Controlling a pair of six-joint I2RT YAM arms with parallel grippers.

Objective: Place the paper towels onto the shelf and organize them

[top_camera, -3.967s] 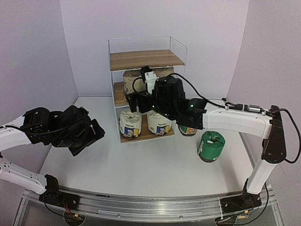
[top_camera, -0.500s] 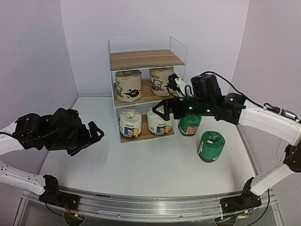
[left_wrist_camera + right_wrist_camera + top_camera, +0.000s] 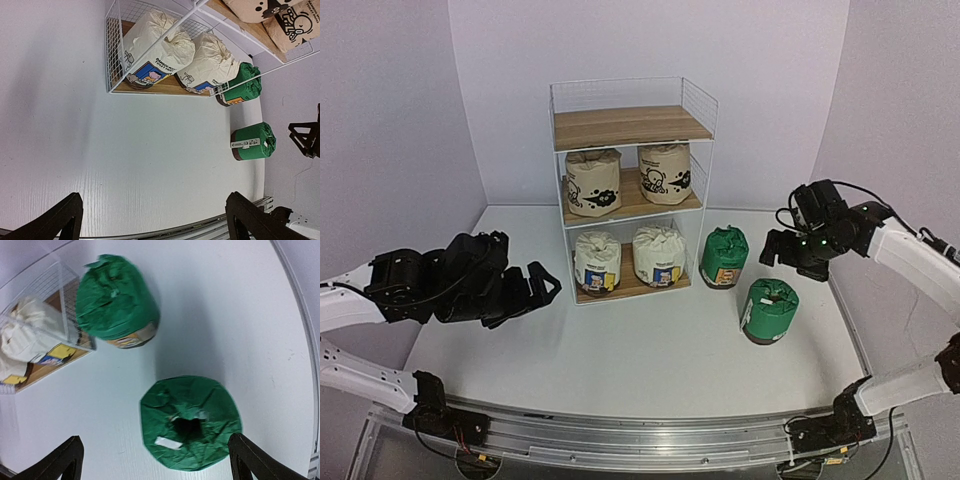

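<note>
Light, soft and slick-wrapped by the look, the near green roll [image 3: 190,429] stands toward the right edge of the table [image 3: 620,350] under the right gripper [image 3: 155,440], jaws apart, best squeezed gently round its body; the left gripper [image 3: 153,197] gapes too.

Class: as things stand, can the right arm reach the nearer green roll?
Probably yes: the open right tool hangs above the nearer green roll, which stands apart from the other green roll and the shelf.
</note>
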